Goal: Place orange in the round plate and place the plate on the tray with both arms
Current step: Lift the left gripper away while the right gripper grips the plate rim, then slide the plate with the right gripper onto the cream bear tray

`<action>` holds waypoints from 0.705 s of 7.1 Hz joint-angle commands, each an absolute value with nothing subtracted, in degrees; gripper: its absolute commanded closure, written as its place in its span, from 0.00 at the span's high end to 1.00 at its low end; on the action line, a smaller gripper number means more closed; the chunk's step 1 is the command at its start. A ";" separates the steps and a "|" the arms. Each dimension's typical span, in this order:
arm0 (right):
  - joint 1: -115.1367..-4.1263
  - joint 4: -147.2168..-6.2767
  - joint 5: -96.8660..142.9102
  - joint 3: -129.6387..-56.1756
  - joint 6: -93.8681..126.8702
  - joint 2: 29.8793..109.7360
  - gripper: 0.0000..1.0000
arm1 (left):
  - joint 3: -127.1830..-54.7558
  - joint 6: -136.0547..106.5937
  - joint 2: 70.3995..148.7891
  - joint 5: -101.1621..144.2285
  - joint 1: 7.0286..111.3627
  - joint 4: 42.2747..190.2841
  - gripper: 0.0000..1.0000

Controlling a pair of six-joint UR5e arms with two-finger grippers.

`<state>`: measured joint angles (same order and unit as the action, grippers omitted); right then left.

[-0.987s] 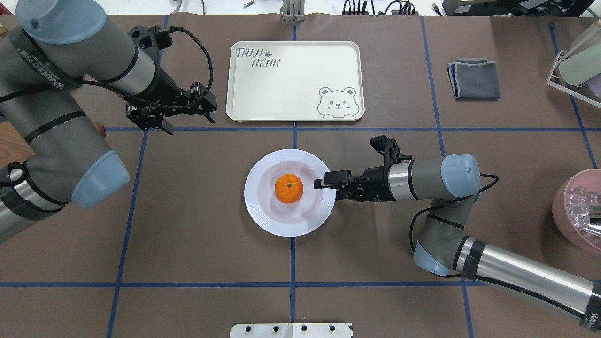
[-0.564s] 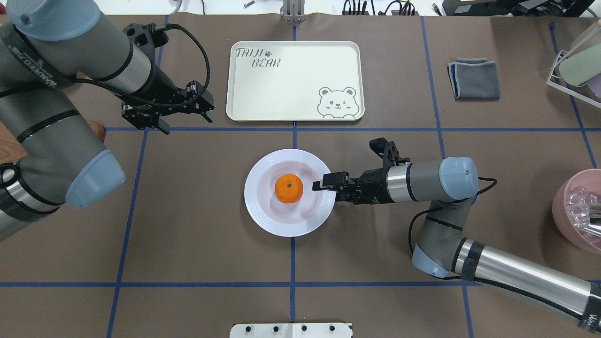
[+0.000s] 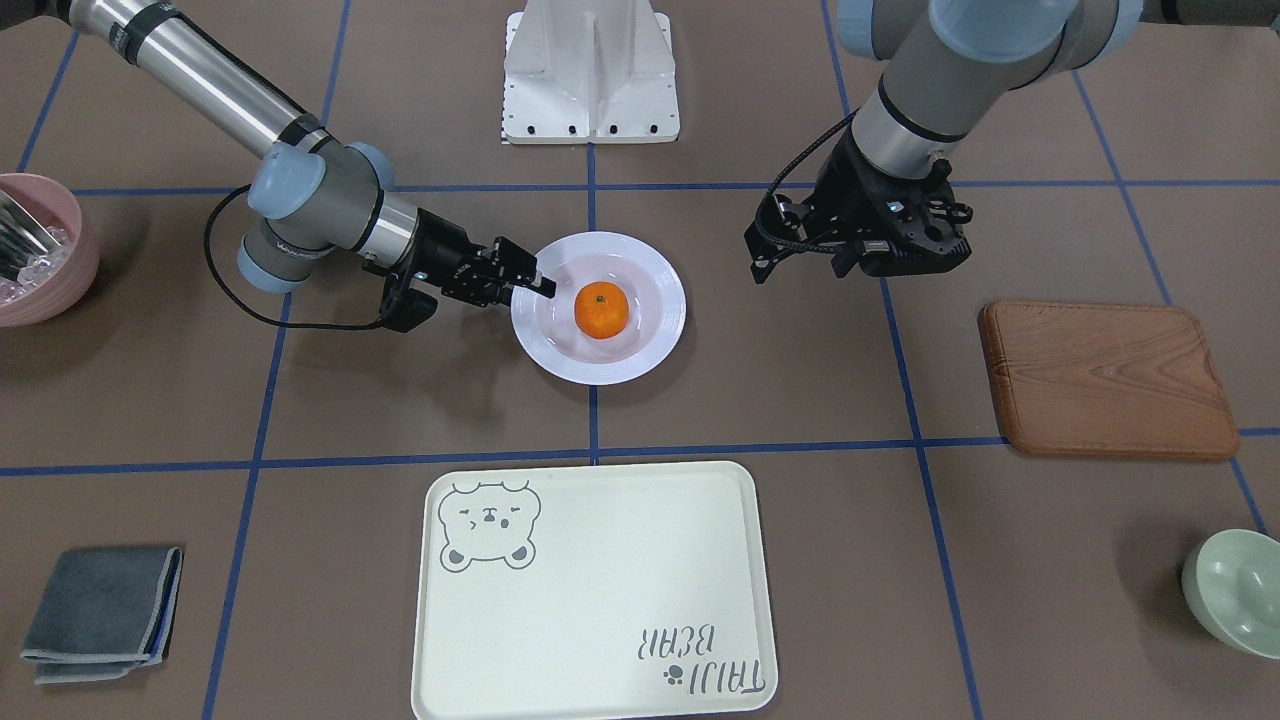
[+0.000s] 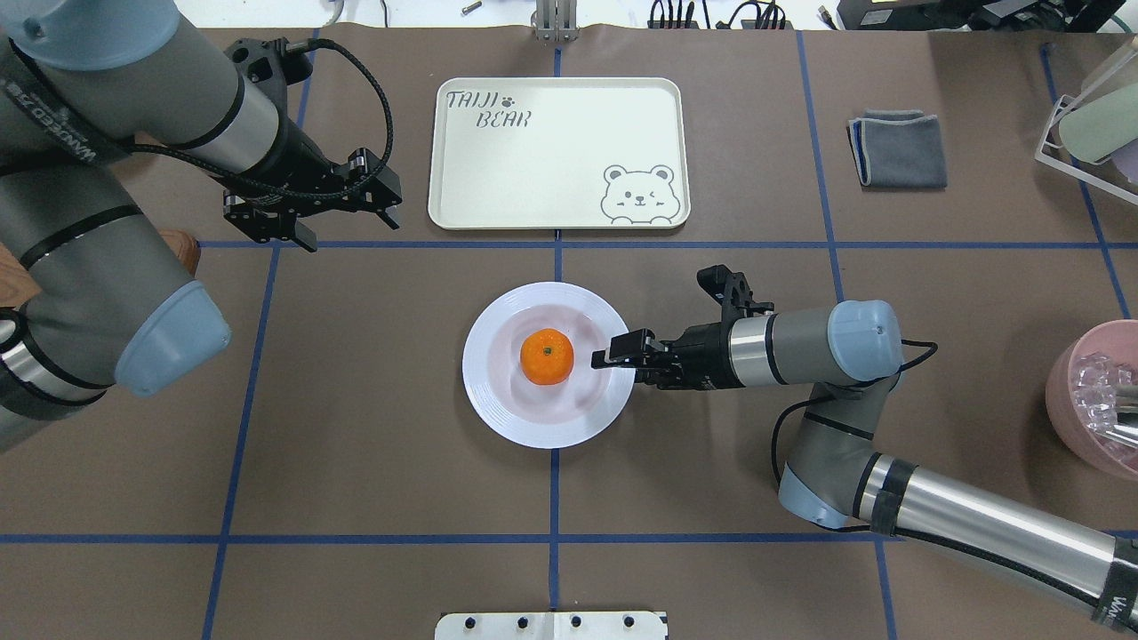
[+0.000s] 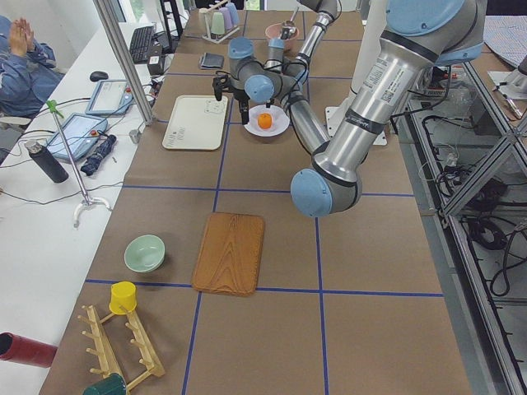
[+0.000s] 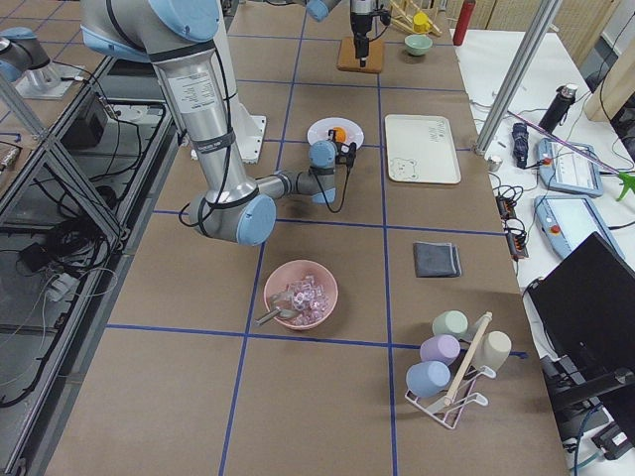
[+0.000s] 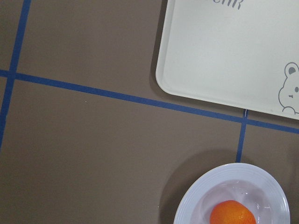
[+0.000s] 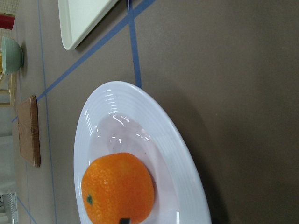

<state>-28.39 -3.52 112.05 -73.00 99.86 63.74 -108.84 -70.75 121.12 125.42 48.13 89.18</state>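
Observation:
The orange (image 4: 547, 356) lies in the middle of the white round plate (image 4: 502, 404) at the table's centre, also seen in the front view as the orange (image 3: 601, 309) on the plate (image 3: 560, 360). My right gripper (image 4: 608, 357) is turned on its side at the plate's right rim. It is closing, with one finger over the rim and the other low beside it. The orange (image 8: 117, 188) shows low in the right wrist view. My left gripper (image 4: 348, 229) hangs open and empty above the table, left of the tray (image 4: 551, 160) and well away from the plate. The cream bear tray (image 3: 600, 600) holds nothing.
A wooden board (image 3: 1105, 380) and a pale green bowl (image 3: 1235, 592) lie on my left side. A folded grey cloth (image 4: 898, 149), a pink bowl (image 4: 1093, 400) and a cup rack (image 4: 1089, 124) are on my right. Blue tape lines cross the brown table.
My left arm has barely moved. My right gripper has shifted slightly nearer along the plate's rim. The plate and orange have not moved.

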 commanded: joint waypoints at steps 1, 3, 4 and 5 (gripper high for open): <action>-28.39 -3.52 112.15 -73.56 100.55 63.46 0.00 | -108.98 -70.75 121.11 125.42 48.16 89.03 0.97; -28.39 -3.43 112.15 -73.83 100.55 63.37 0.00 | -108.98 -70.75 121.03 125.42 48.95 89.03 0.97; -28.48 -3.43 112.15 -74.70 100.89 63.37 0.00 | -109.07 -70.75 121.03 125.42 48.96 89.03 0.97; -28.74 -3.43 112.06 -76.01 101.51 63.28 0.00 | -109.59 -70.75 121.03 125.42 49.04 88.51 0.97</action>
<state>-28.51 -3.44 112.13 -74.70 100.93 63.35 -109.18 -70.75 121.04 125.42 48.93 88.90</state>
